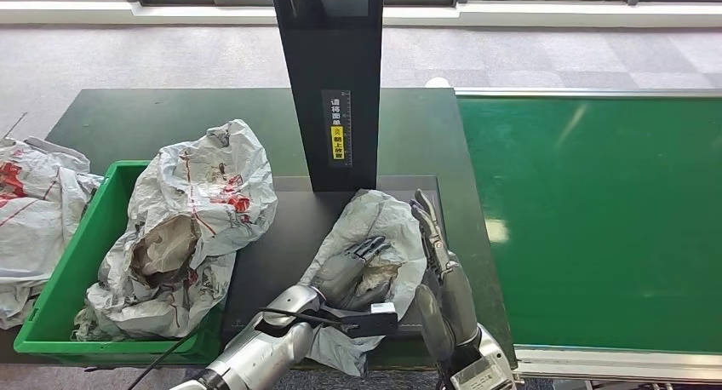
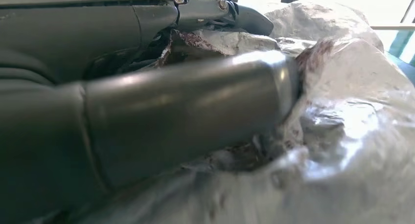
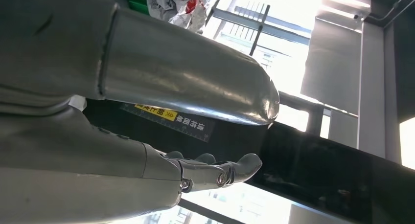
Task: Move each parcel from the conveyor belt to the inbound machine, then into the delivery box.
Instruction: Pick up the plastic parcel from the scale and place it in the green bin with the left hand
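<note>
A crumpled grey parcel (image 1: 375, 237) is seen low and centre in the head view, lying on the dark platform of the inbound machine (image 1: 281, 254), just in front of the machine's black upright column (image 1: 328, 75). The left hand (image 1: 353, 266) is laid on top of this parcel, its fingers curled down into the wrinkled wrapping; in the left wrist view the thick thumb (image 2: 195, 106) is pressed into the grey plastic (image 2: 352, 136), so the parcel is taken to be gripped. The right hand (image 1: 438, 254) is held just right of the parcel, fingers straight and spread, with nothing in it (whether its palm touches the wrapping cannot be told). In the right wrist view the same straight fingers (image 3: 225, 170) are seen against the black column and its yellow label (image 3: 156, 112).

At lower left of the head view a green delivery box (image 1: 64, 275) stands on the dark desk (image 1: 170, 117), and a larger grey parcel with red print (image 1: 191, 228) is heaped in it, spilling over its right wall. Another grey-and-red wrapping (image 1: 30, 211) lies at the left edge. The green conveyor belt (image 1: 596, 220) fills the right side.
</note>
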Robot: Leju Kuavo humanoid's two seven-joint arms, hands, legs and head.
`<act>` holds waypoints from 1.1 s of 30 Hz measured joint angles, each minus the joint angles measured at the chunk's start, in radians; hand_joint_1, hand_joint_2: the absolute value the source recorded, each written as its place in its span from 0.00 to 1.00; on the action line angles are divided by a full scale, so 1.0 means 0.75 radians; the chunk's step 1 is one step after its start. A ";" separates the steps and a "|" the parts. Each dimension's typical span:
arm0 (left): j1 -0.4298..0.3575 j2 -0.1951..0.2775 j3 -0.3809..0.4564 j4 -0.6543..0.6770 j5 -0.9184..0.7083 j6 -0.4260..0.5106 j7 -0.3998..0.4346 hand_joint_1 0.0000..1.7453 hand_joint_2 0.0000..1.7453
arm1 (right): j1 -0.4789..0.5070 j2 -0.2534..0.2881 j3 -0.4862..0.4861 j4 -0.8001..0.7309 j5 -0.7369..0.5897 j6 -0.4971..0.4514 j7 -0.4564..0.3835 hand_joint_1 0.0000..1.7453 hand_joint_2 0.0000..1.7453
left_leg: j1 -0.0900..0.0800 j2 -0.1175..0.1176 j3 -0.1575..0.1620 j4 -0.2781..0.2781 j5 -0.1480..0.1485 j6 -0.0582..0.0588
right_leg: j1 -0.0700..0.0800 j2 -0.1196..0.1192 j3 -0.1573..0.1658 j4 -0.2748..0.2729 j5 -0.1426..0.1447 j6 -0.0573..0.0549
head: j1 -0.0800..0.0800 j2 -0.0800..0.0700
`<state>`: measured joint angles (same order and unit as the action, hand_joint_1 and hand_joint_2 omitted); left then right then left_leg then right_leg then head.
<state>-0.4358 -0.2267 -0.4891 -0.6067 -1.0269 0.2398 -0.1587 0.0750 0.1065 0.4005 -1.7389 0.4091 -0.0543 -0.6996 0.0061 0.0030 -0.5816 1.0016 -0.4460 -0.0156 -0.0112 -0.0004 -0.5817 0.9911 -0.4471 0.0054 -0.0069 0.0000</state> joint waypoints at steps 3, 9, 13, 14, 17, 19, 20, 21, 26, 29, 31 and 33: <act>0.006 -0.006 0.002 0.015 -0.047 0.101 -0.002 1.00 1.00 | 0.005 0.000 0.000 0.001 0.015 -0.008 0.000 0.00 0.00 | 0.000 0.000 0.000 0.000 0.000 0.000 | 0.000 0.000 0.000 0.000 0.000 0.000 | 0.000 0.000; 0.019 -0.014 0.035 0.008 -0.126 0.165 -0.007 1.00 1.00 | 0.021 0.006 0.000 0.000 0.046 -0.004 0.000 0.00 0.00 | 0.000 0.000 0.000 0.000 0.000 0.000 | 0.001 0.000 0.000 0.000 0.000 0.000 | 0.000 0.000; 0.024 -0.019 0.060 -0.002 -0.140 0.182 -0.022 1.00 1.00 | 0.025 0.009 0.000 0.000 0.054 -0.001 0.000 0.00 0.00 | 0.000 0.000 0.000 0.000 0.000 0.000 | 0.000 0.000 0.000 0.000 0.000 0.000 | 0.000 0.000; 0.027 -0.020 0.065 -0.004 -0.142 0.188 -0.025 1.00 1.00 | 0.026 0.010 0.000 0.000 0.055 -0.002 0.000 0.00 0.00 | 0.000 0.000 0.000 0.000 0.000 0.000 | 0.000 0.000 0.000 0.000 0.000 0.000 | 0.000 0.000; 0.037 -0.023 0.076 -0.011 -0.147 0.203 -0.030 1.00 1.00 | 0.028 0.011 0.000 0.000 0.057 -0.003 0.000 0.00 0.00 | 0.000 0.000 0.000 0.000 0.000 0.000 | 0.000 0.000 0.000 0.000 0.000 0.000 | 0.000 0.000; 0.044 -0.024 0.083 -0.016 -0.158 0.213 -0.028 1.00 1.00 | 0.030 0.013 0.000 -0.001 0.057 -0.006 0.000 0.00 0.00 | 0.000 0.000 0.000 0.000 0.000 0.000 | 0.000 0.000 0.000 0.000 0.000 0.000 | 0.000 0.000; 0.048 -0.026 0.088 -0.019 -0.168 0.223 -0.026 1.00 1.00 | 0.031 0.013 0.000 -0.001 0.058 -0.008 0.000 0.00 0.00 | 0.000 0.000 0.000 0.000 0.000 0.000 | 0.000 0.000 0.000 0.000 0.000 0.000 | 0.000 0.000; 0.053 -0.027 0.092 -0.024 -0.179 0.236 -0.023 1.00 1.00 | 0.032 0.014 0.000 -0.001 0.059 -0.010 0.000 0.00 0.00 | 0.000 0.000 0.000 0.000 0.000 0.000 | 0.000 0.000 0.000 0.000 0.000 0.000 | 0.000 0.000; 0.094 -0.030 0.123 -0.078 -0.217 0.317 -0.014 1.00 1.00 | 0.033 0.014 0.000 -0.001 0.065 -0.012 0.000 0.00 0.00 | 0.000 0.000 0.000 0.000 0.000 0.000 | 0.000 0.000 0.000 0.000 0.000 0.000 | 0.000 0.000; 0.117 -0.030 0.141 -0.115 -0.221 0.354 -0.014 1.00 1.00 | 0.033 0.015 0.000 -0.002 0.066 -0.011 0.000 0.00 0.00 | 0.000 0.000 0.000 0.000 0.000 0.000 | 0.000 0.000 -0.001 0.000 0.000 0.000 | 0.000 0.000; 0.147 -0.030 0.159 -0.171 -0.215 0.412 -0.026 1.00 1.00 | 0.034 0.016 0.000 -0.002 0.064 -0.011 0.000 0.00 0.00 | 0.000 0.000 -0.001 0.000 0.000 0.000 | 0.000 0.000 -0.001 0.000 0.000 0.000 | 0.000 0.000; 0.184 -0.030 0.180 -0.252 -0.206 0.460 -0.045 1.00 1.00 | 0.034 0.016 0.000 -0.002 0.061 -0.010 0.000 0.00 0.00 | 0.000 0.000 -0.001 0.000 0.000 0.000 | 0.000 0.000 -0.001 0.000 0.000 0.000 | 0.000 0.000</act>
<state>-0.2981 -0.2489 -0.3544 -0.7959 -1.1816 0.5848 -0.1923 0.1004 0.1188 0.4005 -1.7407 0.4547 -0.0615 -0.6996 0.0063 0.0029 -0.5826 1.0015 -0.4460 -0.0157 -0.0110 -0.0002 -0.5828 0.9912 -0.4475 0.0053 -0.0069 0.0000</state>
